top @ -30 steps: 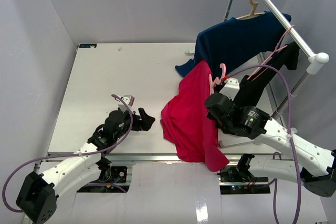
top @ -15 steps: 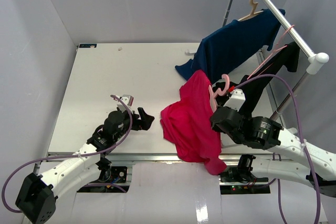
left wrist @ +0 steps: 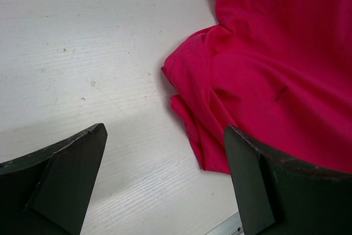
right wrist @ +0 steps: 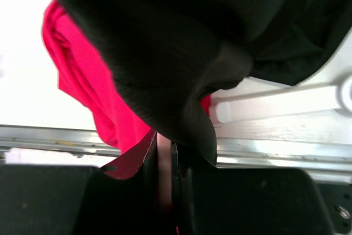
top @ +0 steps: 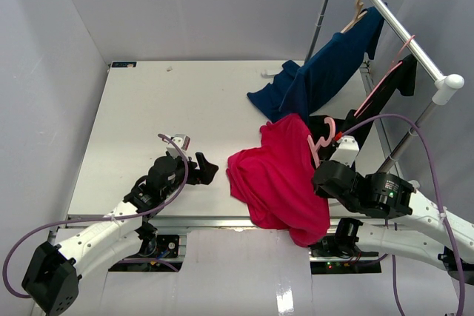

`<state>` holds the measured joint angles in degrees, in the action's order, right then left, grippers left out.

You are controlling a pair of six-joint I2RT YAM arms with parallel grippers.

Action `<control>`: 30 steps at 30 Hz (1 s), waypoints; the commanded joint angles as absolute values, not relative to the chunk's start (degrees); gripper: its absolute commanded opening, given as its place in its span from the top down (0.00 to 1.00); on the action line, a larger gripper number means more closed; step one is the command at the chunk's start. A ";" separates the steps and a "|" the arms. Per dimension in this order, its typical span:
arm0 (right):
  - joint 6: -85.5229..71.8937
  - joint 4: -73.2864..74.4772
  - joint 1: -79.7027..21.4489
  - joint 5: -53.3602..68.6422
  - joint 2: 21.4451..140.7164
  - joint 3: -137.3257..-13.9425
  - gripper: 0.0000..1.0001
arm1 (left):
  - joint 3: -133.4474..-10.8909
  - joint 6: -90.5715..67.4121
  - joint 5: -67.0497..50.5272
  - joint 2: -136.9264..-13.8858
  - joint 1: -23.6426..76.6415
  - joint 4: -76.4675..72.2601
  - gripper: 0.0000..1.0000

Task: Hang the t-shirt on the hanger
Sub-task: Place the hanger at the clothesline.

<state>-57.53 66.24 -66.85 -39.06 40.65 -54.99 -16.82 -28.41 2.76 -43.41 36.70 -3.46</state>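
Note:
The crimson-red t-shirt (top: 278, 179) hangs from the pale-pink hanger (top: 323, 138) and trails over the table's near edge. It also shows in the left wrist view (left wrist: 275, 70) and in the right wrist view (right wrist: 82, 81). My right gripper (top: 333, 155) is shut on the pink hanger (right wrist: 164, 158), a thin pink strip clamped between its jaws. A black garment (right wrist: 181, 48) hangs in front of that camera. My left gripper (top: 201, 168) is open and empty above the table, just left of the shirt's hem (left wrist: 190, 130).
A navy blue shirt (top: 326, 72) on a beige hanger (top: 361, 1) hangs from the rail (top: 404, 35) at the back right. A black garment (top: 370, 112) on another pink hanger hangs beside it. The table's near metal edge (top: 207, 221) runs below the shirt.
My right gripper has drawn the pink hanger and red shirt to the right and toward the near edge. The navy shirt has swung back on the rail. The left arm is still.

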 commanded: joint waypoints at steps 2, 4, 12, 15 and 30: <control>-61.58 74.45 -67.11 -43.42 40.52 -58.77 0.92 | -17.92 -27.73 2.64 -43.89 37.18 -4.18 0.02; -62.12 74.90 -67.06 -44.17 40.58 -59.15 0.92 | -17.88 -27.69 2.68 -44.03 37.18 -4.20 0.02; -62.72 74.97 -67.12 -45.61 44.00 -59.47 0.92 | -17.84 -27.69 2.67 -43.95 37.18 -4.16 0.02; -60.17 73.08 -67.12 -44.30 45.99 -60.73 0.92 | -17.81 -27.69 2.69 -43.86 37.27 -4.22 0.02; -44.95 58.39 -67.06 -39.82 52.22 -66.23 0.92 | -17.49 -27.69 2.78 -41.98 37.62 -4.15 0.02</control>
<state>-45.48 60.18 -66.87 -38.59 52.36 -63.19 -16.82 -28.27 2.75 -43.10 37.28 -3.48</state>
